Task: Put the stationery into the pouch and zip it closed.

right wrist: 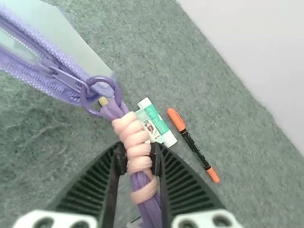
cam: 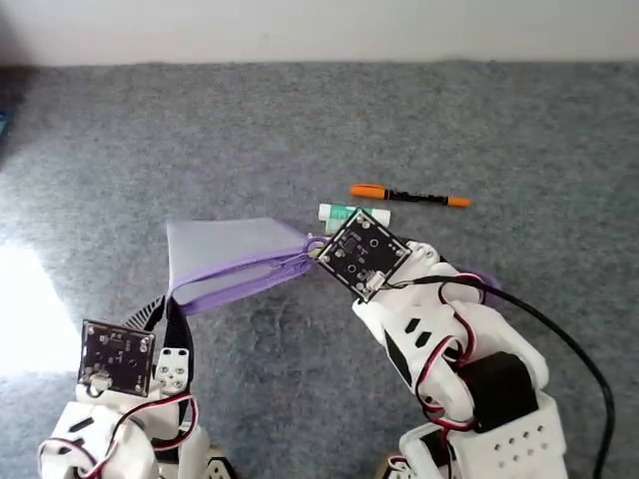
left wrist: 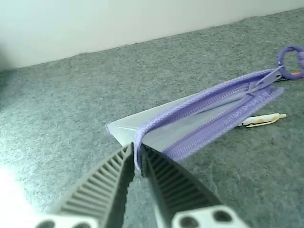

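Observation:
A purple zip pouch [cam: 232, 257] is held stretched off the grey table between both arms. My left gripper [left wrist: 135, 157] is shut on the zipper end at the pouch's [left wrist: 199, 118] near corner. The two rows of teeth stand apart along its length. My right gripper [right wrist: 136, 154] is shut on the pink-and-purple cord [right wrist: 134, 137] tied to the zipper pull's ring [right wrist: 97, 95]. Just beyond the pull lie a green-and-white glue stick [cam: 353, 214] [right wrist: 155, 124] and an orange-capped black pen [cam: 409, 196] [right wrist: 192, 144], both flat on the table.
Grey carpet-like cloth [cam: 479, 130] covers the table up to a white wall at the back. A pale stick-shaped item [left wrist: 262, 120] shows past the pouch's lower edge in the left wrist view. The right arm's black cable [cam: 569, 344] trails along its right side.

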Controlling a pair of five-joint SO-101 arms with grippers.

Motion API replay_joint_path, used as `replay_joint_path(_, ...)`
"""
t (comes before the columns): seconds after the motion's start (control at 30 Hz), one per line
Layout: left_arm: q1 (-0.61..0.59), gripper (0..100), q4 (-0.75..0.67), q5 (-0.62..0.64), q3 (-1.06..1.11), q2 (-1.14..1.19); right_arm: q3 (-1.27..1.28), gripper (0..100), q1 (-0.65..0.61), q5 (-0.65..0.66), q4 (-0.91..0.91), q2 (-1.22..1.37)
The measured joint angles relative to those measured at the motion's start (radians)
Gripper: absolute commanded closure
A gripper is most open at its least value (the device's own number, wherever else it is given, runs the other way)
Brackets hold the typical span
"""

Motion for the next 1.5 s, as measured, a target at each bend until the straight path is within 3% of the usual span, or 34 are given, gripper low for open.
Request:
replay_joint_path(0.3,-0.012,97,-0.063,0.000,0.097,-0.002,-0.003,99.1,-0.049,-0.003,0.000,0.002)
replay_joint_path(0.53,-0.018,81,-0.081,0.015,0.112,-0.002,-0.003,99.1,-0.061,-0.005,0.000,0.002)
replay_joint_path(0.87,-0.020,80,-0.129,0.049,0.157,0.106,-0.003,99.1,-0.060,-0.005,0.000,0.002)
replay_joint_path(0.97,-0.020,83,-0.164,0.081,0.164,0.199,-0.003,99.1,-0.060,-0.005,0.000,0.002)
replay_joint_path(1.1,-0.020,99,-0.207,0.098,0.150,0.281,-0.003,99.1,-0.060,-0.005,0.000,0.002)
replay_joint_path(1.33,-0.018,99,-0.215,0.101,0.026,0.310,-0.003,99.1,-0.018,-0.043,-0.002,0.002)
replay_joint_path(1.5,-0.017,99,-0.129,0.101,-0.020,0.315,-0.005,99.1,-0.005,-0.110,-0.002,0.000)
